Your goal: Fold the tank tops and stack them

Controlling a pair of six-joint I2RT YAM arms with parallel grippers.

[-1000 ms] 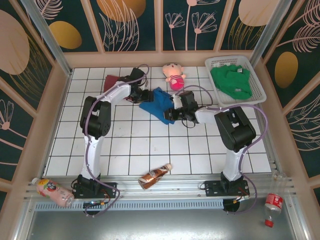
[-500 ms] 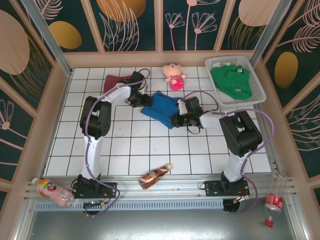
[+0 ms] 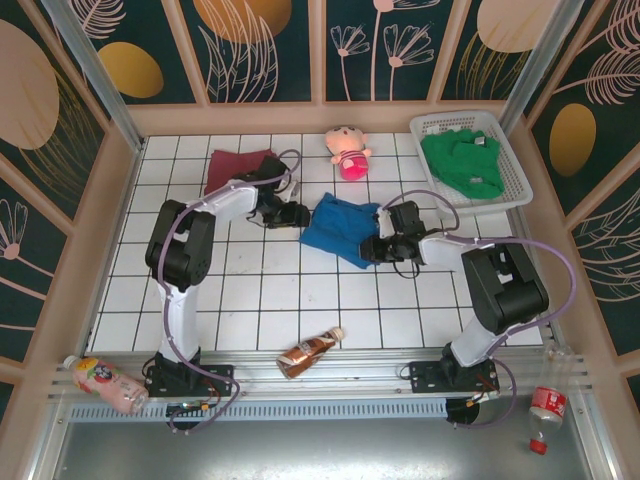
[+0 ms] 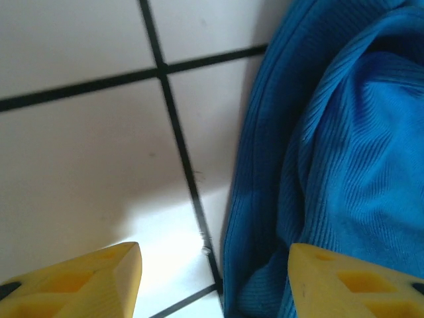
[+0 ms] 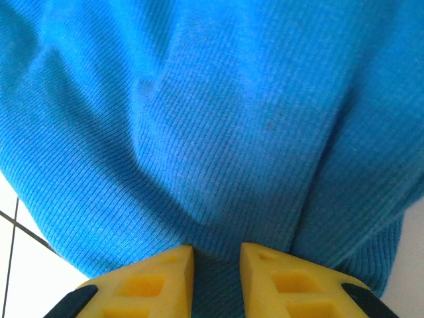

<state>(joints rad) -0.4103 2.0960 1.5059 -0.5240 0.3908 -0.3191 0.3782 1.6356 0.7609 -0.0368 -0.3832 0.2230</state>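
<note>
Blue tank top (image 3: 340, 228) dragged rightward, left fingers (image 4: 86, 281) wide astride its edge, right fingers (image 5: 152, 281) narrowly pinching its hem.

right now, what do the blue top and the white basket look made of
Blue top: soft ribbed knit cloth, matte. Fine parallel ribs and loose folds show in both wrist views; the fibre can't be told. Basket: probably rigid plastic, white, judging by its slotted lattice walls and smooth rim.
</note>
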